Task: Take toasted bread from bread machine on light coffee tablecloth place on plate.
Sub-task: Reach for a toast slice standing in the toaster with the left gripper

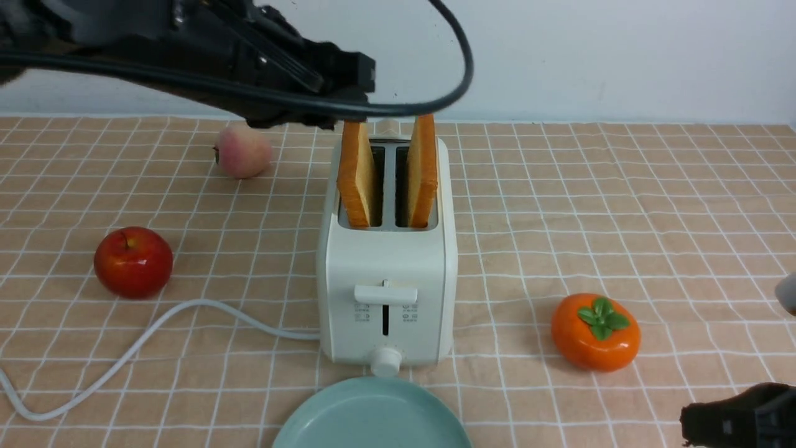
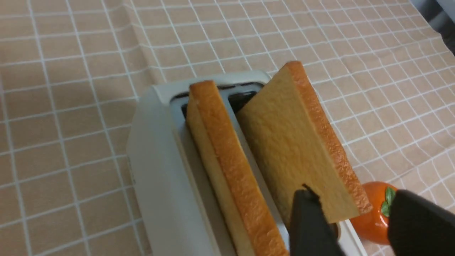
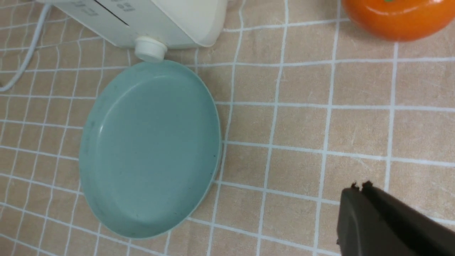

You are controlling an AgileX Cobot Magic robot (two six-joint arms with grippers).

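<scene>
Toasted bread: in the front view you see both slices upright in the cream, boxy bread machine, and the smooth plate near you is bare, so all is left to do. Left wrist view: your left gripper is half open above the slices (porous face, golden crust). Right wrist view: your right gripper is closed above the gridded light coffee tablecloth.

Slightly wrinkled matt cloth tablecloth, smooth satin-finish cream plastic toaster, toast with porous rough faces and grainy crust, smooth faintly sheened mint plate, glossy red apple, glossy orange persimmon
</scene>
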